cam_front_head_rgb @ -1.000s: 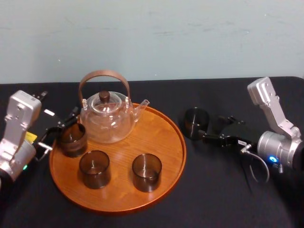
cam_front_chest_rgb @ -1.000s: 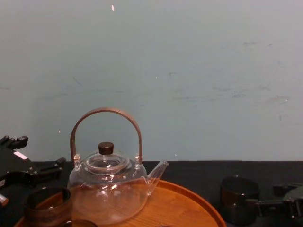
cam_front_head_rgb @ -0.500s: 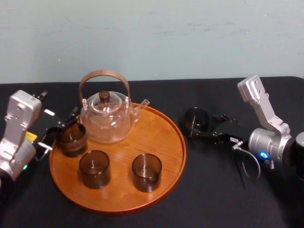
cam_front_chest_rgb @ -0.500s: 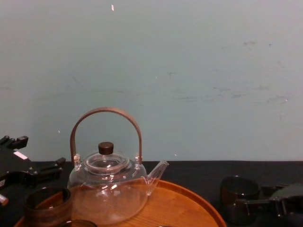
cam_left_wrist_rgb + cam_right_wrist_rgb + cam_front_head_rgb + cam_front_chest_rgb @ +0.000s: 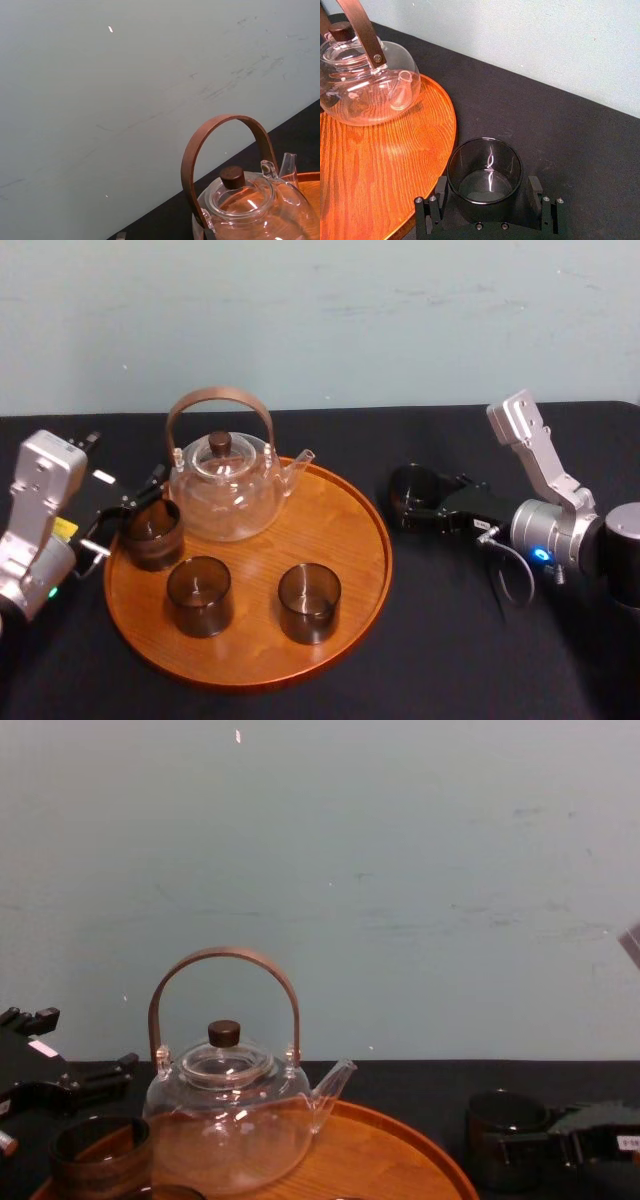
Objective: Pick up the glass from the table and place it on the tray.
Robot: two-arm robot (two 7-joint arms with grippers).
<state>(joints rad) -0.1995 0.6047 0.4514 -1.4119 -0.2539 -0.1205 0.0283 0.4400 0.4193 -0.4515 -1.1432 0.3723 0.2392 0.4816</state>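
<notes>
Far left: the left gripper (image 5: 128, 512) sits at the left rim of the large round orange-brown wooden tray (image 5: 372, 540), its black fingers spread in the air behind a smoky dark tumbler (image 5: 152, 532) standing just inside that rim.

On the tray: a clear glass teapot with an arched wooden handle (image 5: 225, 490) stands upright at the back. Two more smoky tumblers (image 5: 199, 595) (image 5: 309, 602) stand upright at the front, apart from each other and from the teapot.

Right of the tray: the small smoky grey-brown see-through glass (image 5: 413, 490) stands upright on the flat black-cloth table (image 5: 450, 640), near the tray's right rim but clear of it.

The right gripper (image 5: 487, 186) reaches in low from the right and straddles this glass. Its fingers are spread, not clamped: in the right wrist view one black finger (image 5: 440, 189) lies just beside each wall, with a narrow gap showing on one side. The glass rests on the cloth.
</notes>
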